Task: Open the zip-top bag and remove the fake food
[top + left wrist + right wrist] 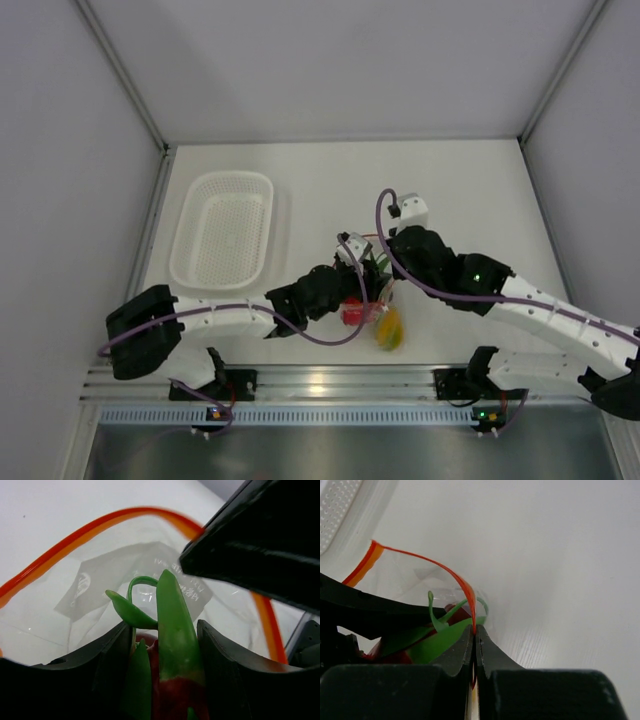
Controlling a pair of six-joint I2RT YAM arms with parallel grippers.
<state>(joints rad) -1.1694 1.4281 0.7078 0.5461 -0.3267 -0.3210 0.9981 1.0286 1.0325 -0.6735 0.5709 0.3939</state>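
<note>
Left gripper (162,642) clamps red fruit (172,696) (right gripper (475,636) pinches zip-top bag (417,575)).

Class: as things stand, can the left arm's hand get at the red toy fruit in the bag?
Probably yes: the right hand pinches the zip-top bag by its orange strip, holding its mouth open, and the left hand looks closed around the red toy fruit.

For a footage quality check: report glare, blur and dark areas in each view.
Top external: even light, one glare spot on the metal rail. Left wrist: green leaves sharp, near jaws dark, soft, print on the zip-top bag blurred. Right wrist: jaws black, soft, zip strip sharp, basket corner washed out.
</note>
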